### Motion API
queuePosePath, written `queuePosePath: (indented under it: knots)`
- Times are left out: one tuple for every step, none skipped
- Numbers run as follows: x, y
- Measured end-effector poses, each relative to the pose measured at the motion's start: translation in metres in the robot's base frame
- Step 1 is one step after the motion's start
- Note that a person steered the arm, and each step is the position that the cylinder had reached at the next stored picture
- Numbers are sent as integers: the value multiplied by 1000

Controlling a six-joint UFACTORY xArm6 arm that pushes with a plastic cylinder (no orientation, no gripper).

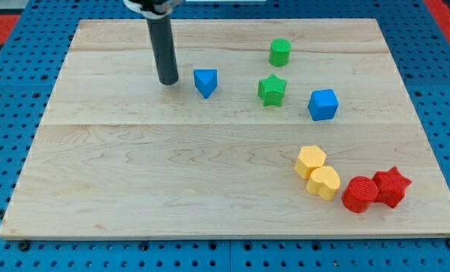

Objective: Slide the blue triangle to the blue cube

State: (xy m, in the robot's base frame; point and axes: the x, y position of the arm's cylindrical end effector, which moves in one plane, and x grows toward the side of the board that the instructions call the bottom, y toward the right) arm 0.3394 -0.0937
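Observation:
The blue triangle lies on the wooden board in the upper middle of the view. The blue cube sits to the view's right of it, slightly lower. A green star stands between the two, a little above the straight line joining them. My tip moves over the board just to the view's left of the blue triangle, with a small gap between them. The dark rod rises from the tip to the view's top edge.
A green cylinder stands above the green star. At the lower right sit a yellow hexagon, a yellow heart, a red cylinder and a red star. Blue pegboard surrounds the board.

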Motion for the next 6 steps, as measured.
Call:
queuePosePath:
  knots:
    - [26, 107]
    - [44, 126]
    - [54, 72]
    - [119, 93]
    - [119, 127]
    - [99, 179]
